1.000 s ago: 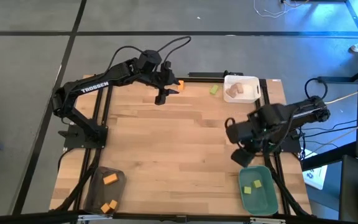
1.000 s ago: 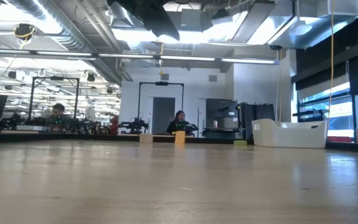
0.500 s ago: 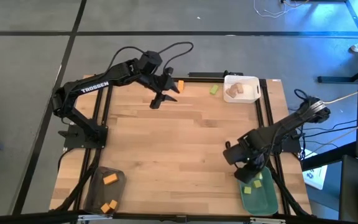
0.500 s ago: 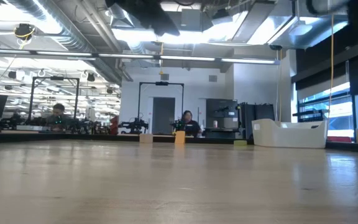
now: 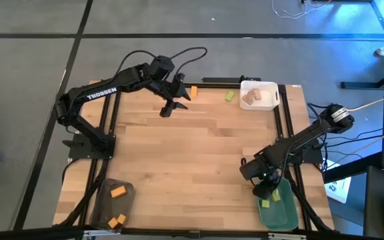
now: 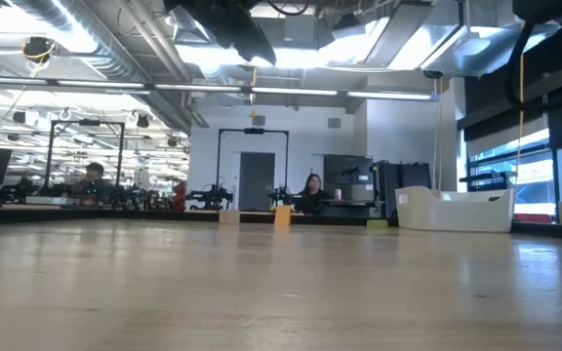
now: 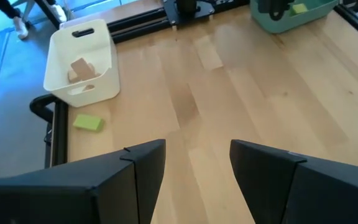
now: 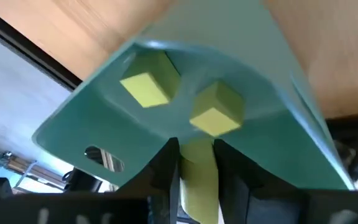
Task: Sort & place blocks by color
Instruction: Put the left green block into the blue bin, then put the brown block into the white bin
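My right gripper [image 5: 267, 191] hangs over the far end of the green tray [image 5: 287, 215] at the table's near right, shut on a light green block [image 8: 199, 163]. Two more light green blocks [image 8: 148, 84] [image 8: 217, 112] lie on the tray floor just on its near side. My left gripper [image 5: 169, 107] hovers open above the far edge, holding nothing. An orange block [image 5: 193, 91] and a light green block [image 5: 229, 96] rest on the wood near it. Tan blocks [image 7: 79, 68] lie in the white tray [image 5: 267, 87]. My right gripper pinches the light green block by two opposite sides [image 8: 197, 175] between its two fingers. The fingers slant down from above toward the tray. The block's free end sticks out past the fingertips over the tray floor; whether it touches the floor I cannot tell.
A grey tray [image 5: 104, 193] with orange blocks [image 5: 117, 192] sits at the near left corner. The white tray stands at the far right corner. A black frame rail [image 5: 287, 120] runs along the table's right edge. People sit in the room beyond the table.
My right gripper has come down and toward the table's near edge with the green block, from above the bare wood to just over the green tray, tipping more steeply downward. My left gripper has stayed in place and turned a little.
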`<state>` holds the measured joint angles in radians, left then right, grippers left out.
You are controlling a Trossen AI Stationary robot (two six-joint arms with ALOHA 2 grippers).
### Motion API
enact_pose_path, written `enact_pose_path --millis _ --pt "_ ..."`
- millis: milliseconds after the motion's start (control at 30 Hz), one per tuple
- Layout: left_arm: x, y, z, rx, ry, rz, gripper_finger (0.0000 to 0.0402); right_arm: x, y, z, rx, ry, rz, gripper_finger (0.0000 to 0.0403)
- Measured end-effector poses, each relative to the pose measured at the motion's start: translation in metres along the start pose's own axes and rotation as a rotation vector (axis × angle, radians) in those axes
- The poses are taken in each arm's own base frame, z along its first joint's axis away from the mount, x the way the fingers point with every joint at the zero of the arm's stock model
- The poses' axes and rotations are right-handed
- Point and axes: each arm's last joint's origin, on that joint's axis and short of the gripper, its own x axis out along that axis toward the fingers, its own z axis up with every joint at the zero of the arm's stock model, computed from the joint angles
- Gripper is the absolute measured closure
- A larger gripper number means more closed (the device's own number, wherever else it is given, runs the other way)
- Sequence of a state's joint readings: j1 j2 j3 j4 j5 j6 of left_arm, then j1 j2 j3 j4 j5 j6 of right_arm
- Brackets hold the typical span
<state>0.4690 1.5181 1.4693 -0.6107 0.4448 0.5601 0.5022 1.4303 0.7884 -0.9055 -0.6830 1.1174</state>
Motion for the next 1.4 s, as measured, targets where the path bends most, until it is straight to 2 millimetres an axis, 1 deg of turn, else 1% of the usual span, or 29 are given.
enact_pose_path --millis 100,200,300,633,833,900,1000,1200,1300,1400 --pt "0.0000 0.0004 -0.0005 -0.001 0.012 0.017 0.0229 0.0038 -0.0017 0.0027 -0.029 -0.008 0.015 0.0323" --pt "0.0000 0.0007 -0.0008 -0.002 0.020 0.027 0.0229 0.0041 -0.0015 0.0037 -0.045 -0.027 0.014 0.0306" --pt "0.0000 0.0008 -0.0009 -0.002 0.024 0.032 0.0229 0.0041 -0.0015 0.0037 -0.046 -0.028 0.013 0.0300" --pt "0.0000 0.0009 -0.0009 -0.007 0.024 0.034 0.0229 0.0040 -0.0015 0.0053 -0.033 -0.074 -0.002 0.0299" --pt "0.0000 0.0009 -0.0009 -0.009 0.024 0.034 0.0229 0.0038 0.0022 0.0072 -0.073 -0.099 0.026 0.0318" --pt "0.0000 0.0009 -0.0009 -0.010 0.024 0.034 0.0229 0.0037 0.0025 0.0076 -0.076 -0.107 0.027 0.0319" --pt "0.0000 0.0009 -0.0009 -0.010 0.024 0.033 0.0229 0.0037 0.0025 0.0077 -0.076 -0.110 0.025 0.0307" --pt "0.0000 0.0009 -0.0009 -0.011 0.024 0.035 0.0229 0.0037 0.0025 0.0077 -0.076 -0.110 0.025 0.0270" --pt "0.0000 0.0012 -0.0011 -0.011 0.032 0.046 0.0229 0.0037 0.0028 0.0073 -0.067 -0.097 0.032 0.0266" --pt "-0.0001 0.0023 -0.0018 -0.012 0.056 0.085 0.0229 -0.0002 0.0057 0.0062 -0.056 -0.041 0.075 0.0265"
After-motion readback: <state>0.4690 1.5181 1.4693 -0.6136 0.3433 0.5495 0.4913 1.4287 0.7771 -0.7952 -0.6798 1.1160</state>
